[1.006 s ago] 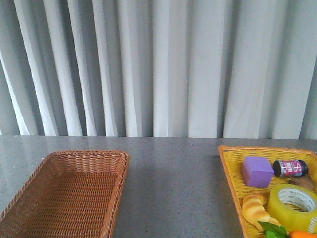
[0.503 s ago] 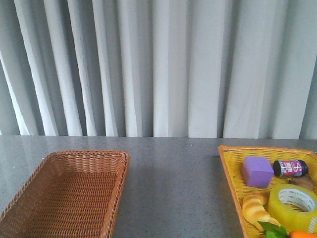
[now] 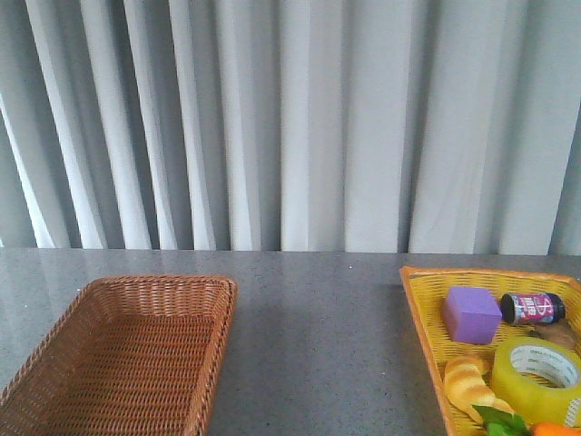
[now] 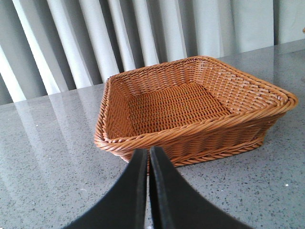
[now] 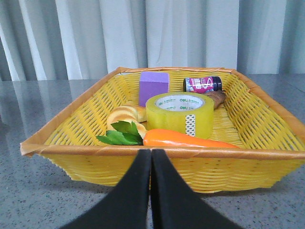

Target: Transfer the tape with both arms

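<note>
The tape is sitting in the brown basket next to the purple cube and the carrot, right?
Not quite. The tape sits in the yellow basket, not the brown wicker basket, which holds nothing. The right wrist view shows it there, with the purple cube and the carrot beside it.
</note>
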You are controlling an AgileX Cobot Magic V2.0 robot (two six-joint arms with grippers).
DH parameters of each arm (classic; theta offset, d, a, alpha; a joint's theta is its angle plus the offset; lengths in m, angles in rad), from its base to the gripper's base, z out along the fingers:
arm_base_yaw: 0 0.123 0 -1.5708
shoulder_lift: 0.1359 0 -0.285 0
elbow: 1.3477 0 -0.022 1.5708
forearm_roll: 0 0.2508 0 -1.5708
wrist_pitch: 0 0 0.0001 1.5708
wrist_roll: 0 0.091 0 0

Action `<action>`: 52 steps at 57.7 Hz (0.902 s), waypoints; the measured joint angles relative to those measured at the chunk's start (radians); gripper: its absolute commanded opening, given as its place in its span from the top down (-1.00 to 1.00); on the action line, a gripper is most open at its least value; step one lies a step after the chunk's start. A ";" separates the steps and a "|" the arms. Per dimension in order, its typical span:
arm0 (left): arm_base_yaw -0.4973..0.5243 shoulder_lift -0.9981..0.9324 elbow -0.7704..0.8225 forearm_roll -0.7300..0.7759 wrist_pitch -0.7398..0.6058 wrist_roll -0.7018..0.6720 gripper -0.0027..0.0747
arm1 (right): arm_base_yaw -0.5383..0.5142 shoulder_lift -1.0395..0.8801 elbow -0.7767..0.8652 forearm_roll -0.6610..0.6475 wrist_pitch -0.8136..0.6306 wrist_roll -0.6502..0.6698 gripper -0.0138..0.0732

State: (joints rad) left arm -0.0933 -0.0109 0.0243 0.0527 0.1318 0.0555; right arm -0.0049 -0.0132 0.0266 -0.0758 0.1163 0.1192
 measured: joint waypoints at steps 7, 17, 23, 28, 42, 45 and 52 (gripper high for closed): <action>0.000 0.000 0.000 0.002 0.000 0.001 0.94 | 0.000 0.000 0.000 0.000 0.000 0.000 0.70; 0.000 0.000 0.000 0.003 -0.001 0.001 0.94 | 0.000 0.000 0.000 0.046 -0.060 0.003 0.70; 0.000 0.000 0.000 -0.030 -0.054 -0.027 0.94 | 0.000 0.000 0.000 0.076 -0.165 0.003 0.70; 0.000 0.000 0.000 -0.076 -0.179 -0.073 0.94 | 0.000 0.000 -0.023 0.068 -0.247 0.003 0.70; 0.000 0.130 -0.235 -0.101 -0.320 -0.062 0.94 | 0.000 0.183 -0.395 -0.002 -0.201 0.003 0.70; 0.000 0.228 -0.350 -0.101 -0.306 -0.056 0.94 | 0.000 0.273 -0.509 -0.014 -0.136 0.003 0.70; 0.000 0.507 -0.621 -0.101 -0.097 -0.056 0.94 | 0.000 0.517 -0.763 -0.040 0.139 0.000 0.70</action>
State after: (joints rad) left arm -0.0933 0.4962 -0.5962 -0.0481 0.0348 0.0000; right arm -0.0049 0.5035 -0.7359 -0.1156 0.2554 0.1191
